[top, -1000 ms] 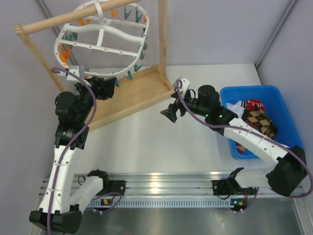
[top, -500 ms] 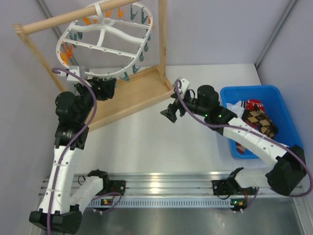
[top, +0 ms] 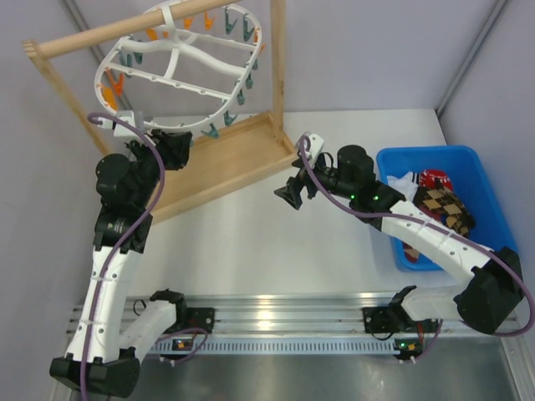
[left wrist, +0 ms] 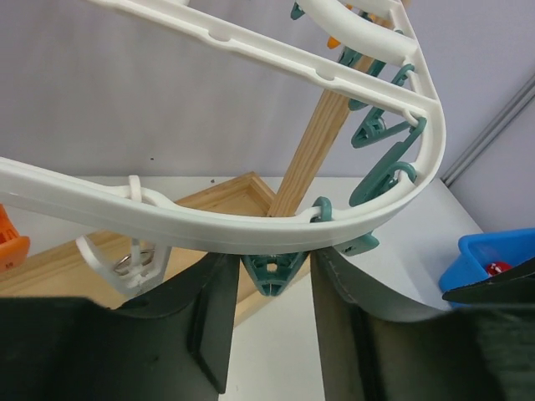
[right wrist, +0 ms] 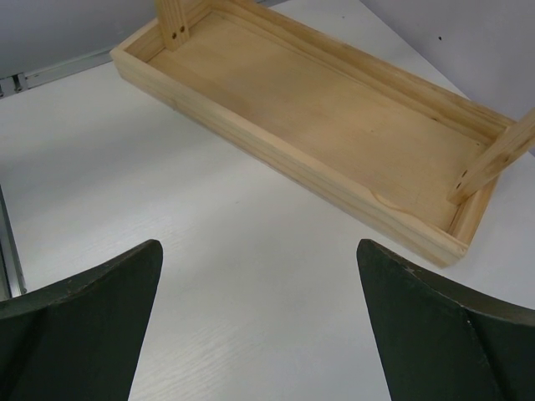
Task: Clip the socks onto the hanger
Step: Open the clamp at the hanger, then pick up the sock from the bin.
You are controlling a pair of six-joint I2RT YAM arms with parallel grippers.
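Observation:
The white oval hanger [top: 180, 71] hangs by its hook from the wooden pole, with orange and teal clips round its rim. My left gripper [top: 173, 147] is closing at the hanger's lower rim. In the left wrist view my left gripper [left wrist: 269, 288] has its fingers either side of a teal clip [left wrist: 272, 271] under the rim [left wrist: 192, 227], very close to it. The socks [top: 439, 203] lie in the blue bin: argyle, red and white ones show. My right gripper [top: 289, 194] is open and empty over the table, also shown in the right wrist view [right wrist: 259, 276].
The wooden rack has a top pole [top: 117, 32], an upright post [top: 277, 67] and a tray base [top: 226, 163], which also shows in the right wrist view [right wrist: 334, 125]. The blue bin [top: 485, 200] stands at the right. A metal rail runs along the near edge.
My left gripper has closed further at the rim. The hanger has turned a little. The right arm has not moved.

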